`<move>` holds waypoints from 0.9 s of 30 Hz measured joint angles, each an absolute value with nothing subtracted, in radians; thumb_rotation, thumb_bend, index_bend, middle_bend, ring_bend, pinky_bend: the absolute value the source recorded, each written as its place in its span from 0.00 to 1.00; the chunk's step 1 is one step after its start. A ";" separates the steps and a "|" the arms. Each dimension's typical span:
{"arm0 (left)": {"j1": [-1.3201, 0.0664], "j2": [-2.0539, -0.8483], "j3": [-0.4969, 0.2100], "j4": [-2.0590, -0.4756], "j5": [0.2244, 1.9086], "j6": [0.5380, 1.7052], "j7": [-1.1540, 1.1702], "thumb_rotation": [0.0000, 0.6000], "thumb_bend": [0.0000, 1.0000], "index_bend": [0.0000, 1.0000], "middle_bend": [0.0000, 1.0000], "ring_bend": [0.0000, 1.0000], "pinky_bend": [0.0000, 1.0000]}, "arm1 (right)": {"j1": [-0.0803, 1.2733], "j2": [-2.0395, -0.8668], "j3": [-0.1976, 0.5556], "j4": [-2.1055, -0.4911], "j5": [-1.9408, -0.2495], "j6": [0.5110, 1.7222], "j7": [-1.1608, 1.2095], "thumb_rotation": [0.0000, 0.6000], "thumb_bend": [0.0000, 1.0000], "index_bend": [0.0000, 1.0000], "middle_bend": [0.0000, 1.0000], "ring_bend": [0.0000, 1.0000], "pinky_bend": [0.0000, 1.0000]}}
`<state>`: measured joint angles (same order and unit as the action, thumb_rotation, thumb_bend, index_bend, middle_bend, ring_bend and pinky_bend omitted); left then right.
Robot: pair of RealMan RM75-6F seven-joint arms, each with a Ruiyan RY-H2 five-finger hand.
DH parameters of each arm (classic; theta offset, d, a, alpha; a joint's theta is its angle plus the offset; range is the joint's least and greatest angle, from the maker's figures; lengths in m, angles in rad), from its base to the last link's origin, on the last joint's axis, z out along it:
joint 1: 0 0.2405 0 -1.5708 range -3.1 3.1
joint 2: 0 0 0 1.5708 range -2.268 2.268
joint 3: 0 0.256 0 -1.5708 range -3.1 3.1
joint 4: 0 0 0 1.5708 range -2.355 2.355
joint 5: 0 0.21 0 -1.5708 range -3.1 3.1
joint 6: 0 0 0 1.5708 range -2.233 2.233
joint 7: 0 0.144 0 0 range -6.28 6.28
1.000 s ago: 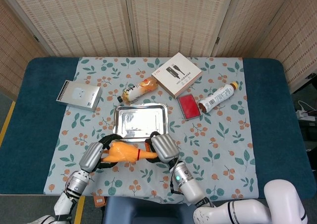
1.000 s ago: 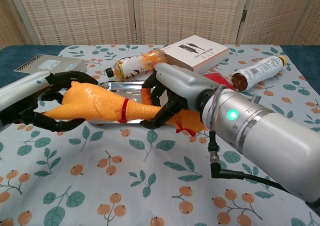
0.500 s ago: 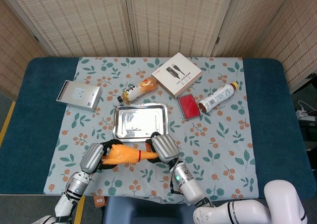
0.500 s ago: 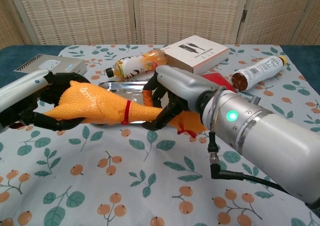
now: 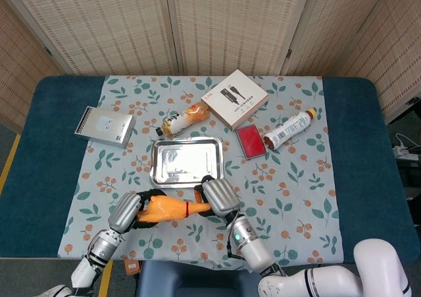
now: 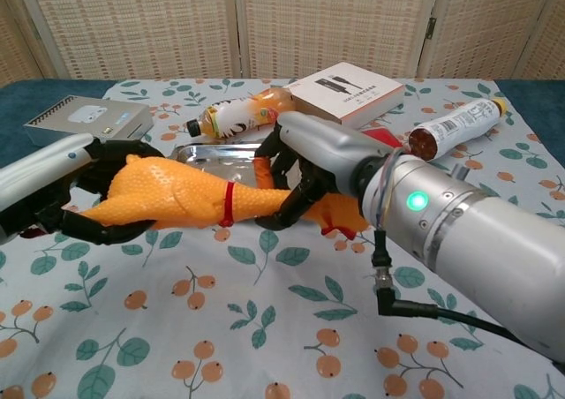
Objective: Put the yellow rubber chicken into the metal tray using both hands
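The yellow rubber chicken [image 5: 168,209] [image 6: 181,193] with a red band at its neck hangs lengthwise above the tablecloth, just in front of the metal tray [image 5: 186,161] [image 6: 207,152]. My left hand [image 5: 129,210] [image 6: 66,187] grips its body end with dark fingers curled around it. My right hand [image 5: 216,197] [image 6: 305,165] grips its neck end from the other side. The tray holds nothing.
Behind the tray lie an orange drink bottle [image 5: 185,119], a white box [image 5: 235,98], a red flat item [image 5: 250,140] and a white bottle [image 5: 289,128]. A grey box [image 5: 104,125] lies at the back left.
Both hands have kept the chicken almost where it was; the right hand's grip is unchanged.
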<state>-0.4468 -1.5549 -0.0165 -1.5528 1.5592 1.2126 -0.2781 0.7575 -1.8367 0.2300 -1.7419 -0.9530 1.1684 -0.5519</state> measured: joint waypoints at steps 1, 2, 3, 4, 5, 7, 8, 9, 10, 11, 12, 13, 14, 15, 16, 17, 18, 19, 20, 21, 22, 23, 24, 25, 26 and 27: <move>-0.451 -1.546 -0.015 -1.560 1.557 1.199 -0.294 1.00 0.35 0.00 0.00 0.00 0.07 | 0.756 -1.834 0.231 -1.744 -0.953 1.171 -0.553 1.00 0.30 0.94 0.76 0.81 1.00; -0.456 -1.536 -0.013 -1.569 1.554 1.188 -0.313 1.00 0.33 0.00 0.00 0.00 0.05 | 0.755 -1.831 0.232 -1.745 -0.953 1.173 -0.554 1.00 0.30 0.94 0.76 0.81 1.00; -0.463 -1.520 -0.010 -1.581 1.550 1.172 -0.345 1.00 0.32 0.00 0.00 0.00 0.03 | 0.753 -1.827 0.234 -1.747 -0.952 1.176 -0.554 1.00 0.30 0.94 0.76 0.81 1.00; -0.469 -1.506 -0.008 -1.589 1.546 1.156 -0.374 1.00 0.32 0.00 0.00 0.00 0.03 | 0.752 -1.824 0.236 -1.749 -0.949 1.178 -0.556 1.00 0.30 0.94 0.76 0.81 1.00; -0.476 -1.490 -0.006 -1.597 1.543 1.138 -0.405 1.00 0.31 0.00 0.00 0.00 0.02 | 0.751 -1.820 0.238 -1.750 -0.945 1.180 -0.557 1.00 0.30 0.94 0.76 0.81 1.00; -0.490 -1.452 -0.004 -1.606 1.537 1.099 -0.481 1.00 0.31 0.00 0.00 0.00 0.01 | 0.747 -1.809 0.244 -1.755 -0.935 1.185 -0.559 1.00 0.30 0.94 0.76 0.81 1.00; -0.495 -1.437 -0.003 -1.606 1.535 1.088 -0.510 1.00 0.30 0.00 0.00 0.00 0.01 | 0.746 -1.804 0.246 -1.757 -0.930 1.185 -0.560 1.00 0.30 0.94 0.76 0.81 1.00; -0.501 -1.419 -0.003 -1.604 1.533 1.078 -0.544 1.00 0.30 0.00 0.00 0.00 0.00 | 0.745 -1.797 0.249 -1.759 -0.924 1.184 -0.559 1.00 0.30 0.94 0.76 0.81 1.00; -0.504 -1.406 -0.004 -1.600 1.532 1.075 -0.562 1.00 0.30 0.00 0.00 0.00 0.00 | 0.744 -1.793 0.251 -1.760 -0.919 1.183 -0.558 1.00 0.30 0.94 0.76 0.81 1.00; -0.506 -1.396 -0.005 -1.593 1.531 1.075 -0.571 1.00 0.30 0.00 0.00 0.00 0.00 | 0.743 -1.788 0.252 -1.761 -0.914 1.181 -0.557 1.00 0.30 0.94 0.76 0.81 1.00; -0.506 -1.391 -0.007 -1.583 1.531 1.078 -0.573 1.00 0.30 0.00 0.00 0.00 0.00 | 0.742 -1.782 0.254 -1.762 -0.909 1.178 -0.556 1.00 0.30 0.94 0.76 0.81 1.00; -0.506 -1.391 -0.010 -1.575 1.530 1.083 -0.567 1.00 0.30 0.00 0.00 0.00 0.00 | 0.742 -1.777 0.254 -1.762 -0.907 1.176 -0.555 1.00 0.30 0.94 0.76 0.81 1.00; -0.505 -1.391 -0.014 -1.565 1.528 1.090 -0.556 1.00 0.30 0.00 0.00 0.00 0.00 | 0.741 -1.773 0.255 -1.761 -0.905 1.175 -0.554 1.00 0.30 0.94 0.76 0.81 1.00; -0.502 -1.391 -0.020 -1.551 1.524 1.102 -0.537 1.00 0.30 0.00 0.00 0.00 0.00 | 0.740 -1.768 0.256 -1.757 -0.904 1.175 -0.551 1.00 0.30 0.94 0.76 0.81 1.00; -0.500 -1.391 -0.026 -1.539 1.520 1.113 -0.519 1.00 0.30 0.00 0.00 0.00 0.00 | 0.740 -1.766 0.257 -1.753 -0.903 1.174 -0.549 1.00 0.30 0.94 0.76 0.81 1.00; -0.496 -1.392 -0.032 -1.526 1.515 1.126 -0.499 1.00 0.30 0.00 0.00 0.00 0.00 | 0.739 -1.764 0.259 -1.749 -0.902 1.174 -0.546 1.00 0.30 0.94 0.76 0.81 1.00; -0.491 -1.391 -0.042 -1.506 1.506 1.145 -0.471 1.00 0.30 0.00 0.00 0.00 0.00 | 0.739 -1.763 0.261 -1.741 -0.901 1.173 -0.543 1.00 0.30 0.94 0.76 0.81 1.00; -0.485 -1.390 -0.051 -1.491 1.496 1.160 -0.452 1.00 0.30 0.00 0.00 0.00 0.00 | 0.739 -1.762 0.263 -1.734 -0.900 1.172 -0.540 1.00 0.30 0.94 0.76 0.81 1.00; -0.479 -1.386 -0.058 -1.476 1.485 1.174 -0.436 1.00 0.30 0.00 0.00 0.00 0.00 | 0.740 -1.762 0.266 -1.725 -0.898 1.171 -0.537 1.00 0.30 0.94 0.76 0.81 1.00; -0.472 -1.376 -0.064 -1.464 1.472 1.185 -0.426 1.00 0.29 0.00 0.00 0.00 0.00 | 0.741 -1.763 0.270 -1.711 -0.895 1.168 -0.533 1.00 0.30 0.94 0.76 0.81 1.00; -0.468 -1.365 -0.067 -1.460 1.466 1.188 -0.425 1.00 0.30 0.00 0.00 0.00 0.00 | 0.744 -1.765 0.273 -1.698 -0.893 1.165 -0.531 1.00 0.30 0.94 0.76 0.81 1.00; -0.462 -1.352 -0.069 -1.459 1.462 1.189 -0.428 1.00 0.30 0.00 0.00 0.00 0.00 | 0.746 -1.768 0.277 -1.684 -0.890 1.162 -0.529 1.00 0.30 0.94 0.76 0.81 1.00; -0.455 -1.335 -0.071 -1.457 1.457 1.191 -0.432 1.00 0.30 0.00 0.00 0.00 0.00 | 0.751 -1.773 0.283 -1.661 -0.886 1.158 -0.527 1.00 0.30 0.94 0.76 0.81 1.00; -0.448 -1.324 -0.072 -1.454 1.455 1.198 -0.433 1.00 0.30 0.00 0.00 0.00 0.00 | 0.756 -1.779 0.288 -1.642 -0.883 1.154 -0.524 1.00 0.30 0.94 0.76 0.81 1.00; -0.440 -1.316 -0.072 -1.451 1.453 1.207 -0.435 1.00 0.30 0.00 0.00 0.00 0.00 | 0.761 -1.785 0.293 -1.620 -0.880 1.149 -0.521 1.00 0.30 0.94 0.76 0.81 1.00; -0.428 -1.305 -0.073 -1.447 1.452 1.224 -0.439 1.00 0.30 0.00 0.00 0.00 0.00 | 0.769 -1.797 0.302 -1.589 -0.875 1.143 -0.517 1.00 0.30 0.94 0.76 0.81 1.00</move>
